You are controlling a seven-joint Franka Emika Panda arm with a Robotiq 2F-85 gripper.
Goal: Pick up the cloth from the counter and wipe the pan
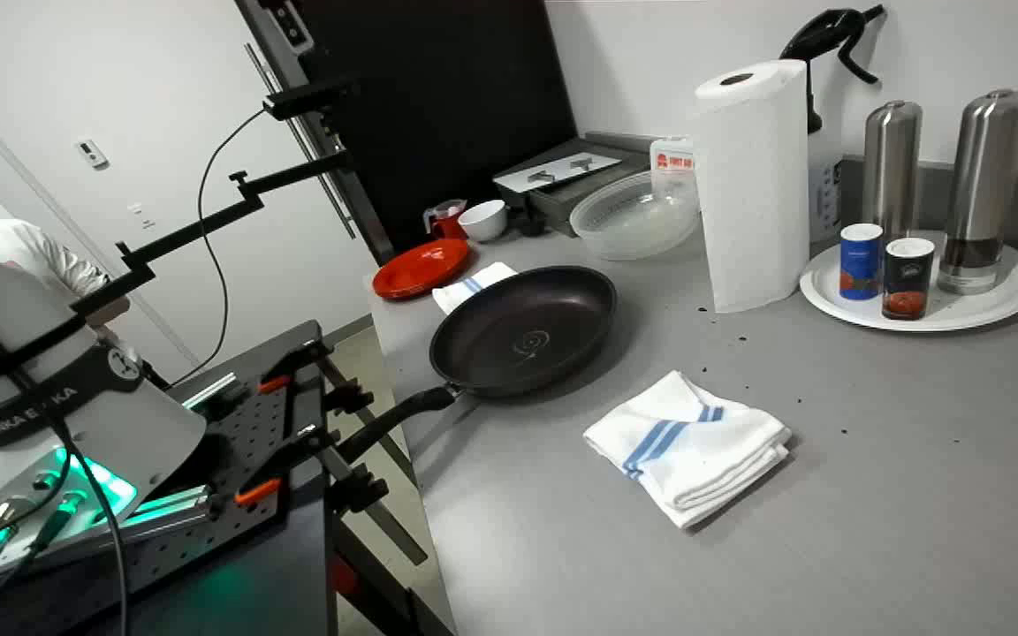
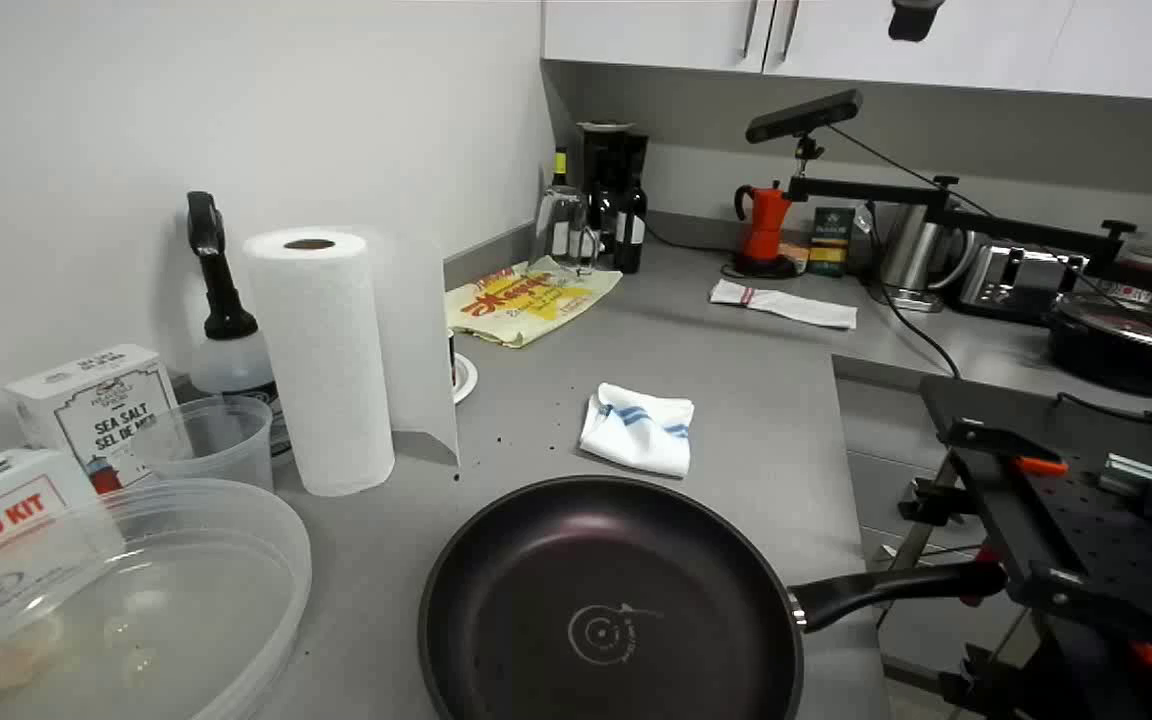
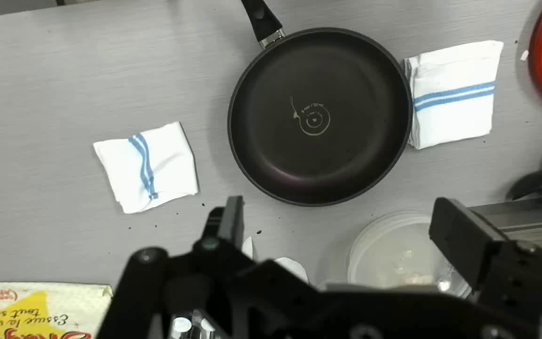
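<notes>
Nearest in the wrist view, your end effector (image 3: 338, 216) has its jaws spread wide, holding nothing. In an exterior view, the cloth (image 1: 686, 446) lies closest, folded flat on the desk (image 1: 880, 521), near the pan (image 1: 522, 331) but apart from it. Expect it to be light, soft and limp, its layers apt to slip; a shallow bite may lift only the top one. Pinch it around the middle, low to the desk, so every fold comes along. Beyond it, the pan could skid if you press hard. Last, a second striped towel (image 1: 472, 287) lies at its far rim, touching or not I can't tell; leave that one.
</notes>
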